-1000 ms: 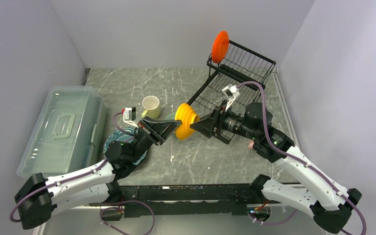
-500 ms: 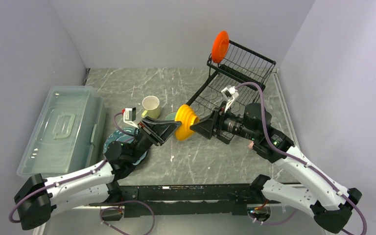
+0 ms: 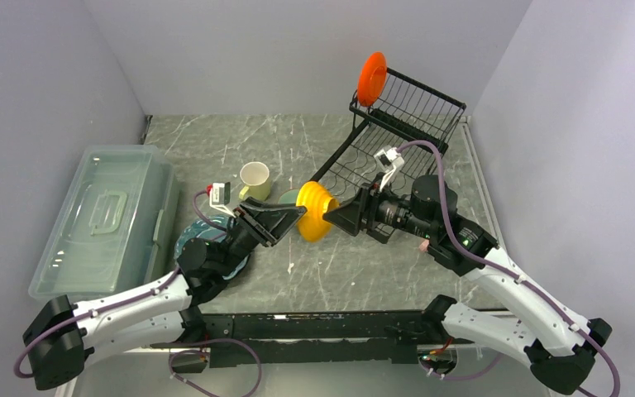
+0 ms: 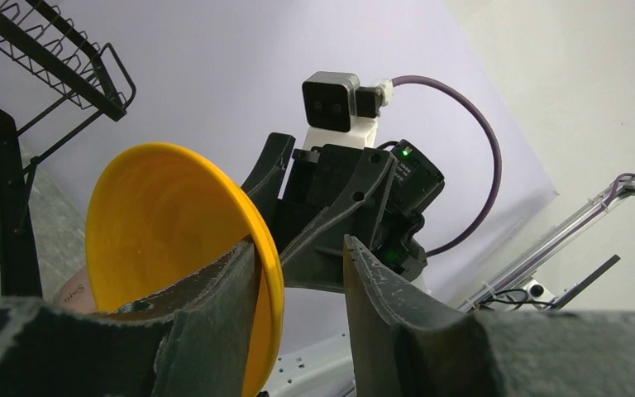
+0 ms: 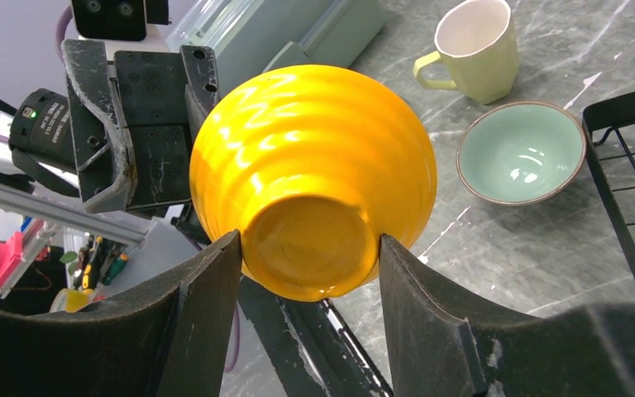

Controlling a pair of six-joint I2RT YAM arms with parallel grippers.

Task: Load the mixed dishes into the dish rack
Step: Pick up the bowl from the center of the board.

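right hand [image 5: 307, 245] around orange-yellow bowl [image 5: 314, 149]

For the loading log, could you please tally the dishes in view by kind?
Bowls: 2 (ribbed orange-yellow bowl, pale green bowl)
Mugs: 1 (pale yellow mug)
Plates: 2 seen (small orange-red plate, teal plate, mostly hidden)
Total: 5 clearly visible

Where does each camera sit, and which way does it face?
Top external: above and behind, looking down at the table; both arms show.
Left wrist: on left end effector, facing into the orange-yellow bowl; own fingers show.
Right wrist: on right end effector, facing the bowl's base; own fingers show.
Shared: all see the bowl.
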